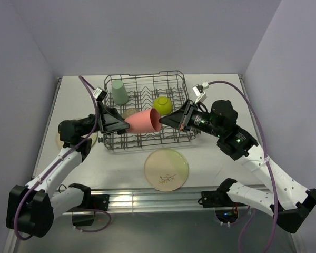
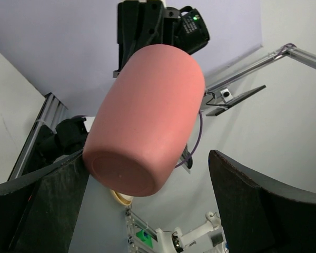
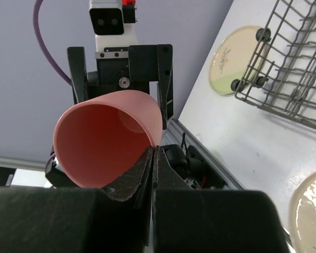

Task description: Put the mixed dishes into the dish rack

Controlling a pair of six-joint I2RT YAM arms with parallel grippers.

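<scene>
The coral-pink cup (image 1: 143,121) hangs on its side above the front of the grey wire dish rack (image 1: 175,79). My right gripper (image 1: 166,120) is shut on the cup's rim (image 3: 147,113), pinching the wall at its fingertips (image 3: 155,150). My left gripper (image 1: 118,122) is open, its fingers spread either side of the cup's base (image 2: 121,171), the right finger (image 2: 253,200) clear of it. The mint-green cup (image 1: 119,92) and the lime-green bowl (image 1: 162,104) are in the rack. The larger sprig plate (image 1: 166,168) lies on the table in front. The black bowl is out of view.
A second cream plate (image 1: 59,138) lies left of the rack, partly under my left arm; it also shows in the right wrist view (image 3: 234,60). A small cream object (image 1: 130,112) sits in the rack behind the pink cup. Walls enclose the table on three sides.
</scene>
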